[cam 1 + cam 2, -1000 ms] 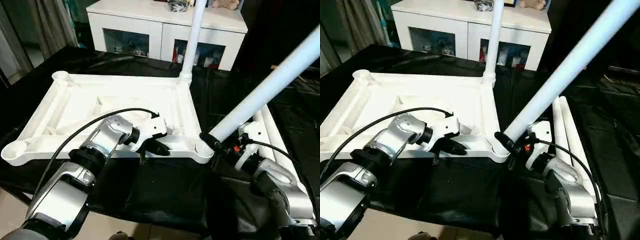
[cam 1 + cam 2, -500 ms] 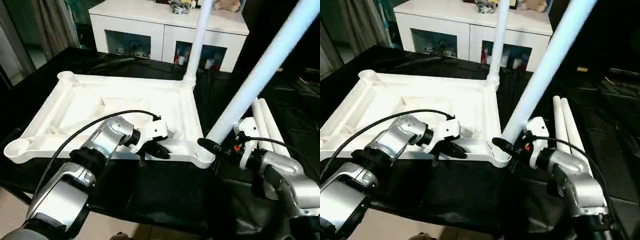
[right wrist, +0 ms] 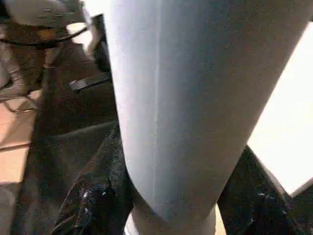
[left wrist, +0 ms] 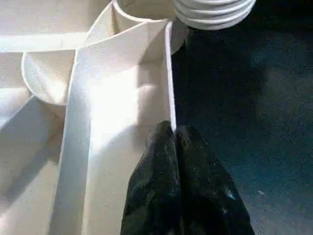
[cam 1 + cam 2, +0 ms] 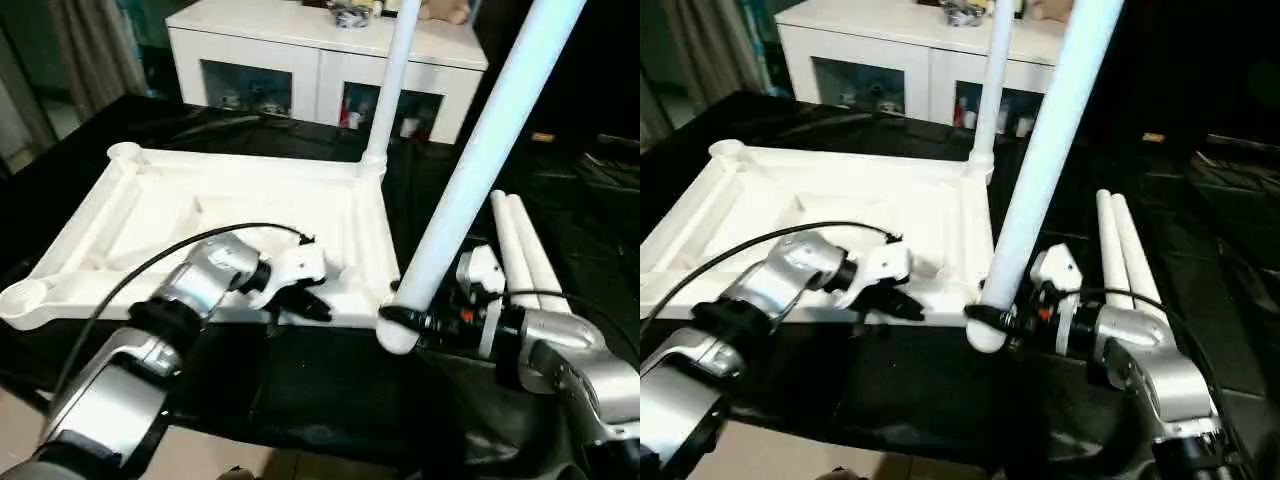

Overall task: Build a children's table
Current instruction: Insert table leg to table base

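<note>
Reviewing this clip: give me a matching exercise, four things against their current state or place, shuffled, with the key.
1. left gripper
2. right gripper
3. two spare legs
4. far leg

A. lying side by side on the black sheet
B. standing upright in a far corner socket
C. shut, at the tabletop's near edge
D. clamped round a tilted leg

Pairs: 1-C, 2-D, 3-A, 4-B

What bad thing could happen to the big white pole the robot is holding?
1. The right gripper holds the leg near its bottom end, beside the near corner socket, not in it. It leans, so it might miss or go in crooked.
2. The left gripper, shut, only pinches the top's edge, so the top could slide.
3. A swinging leg might hit the standing leg.
</note>
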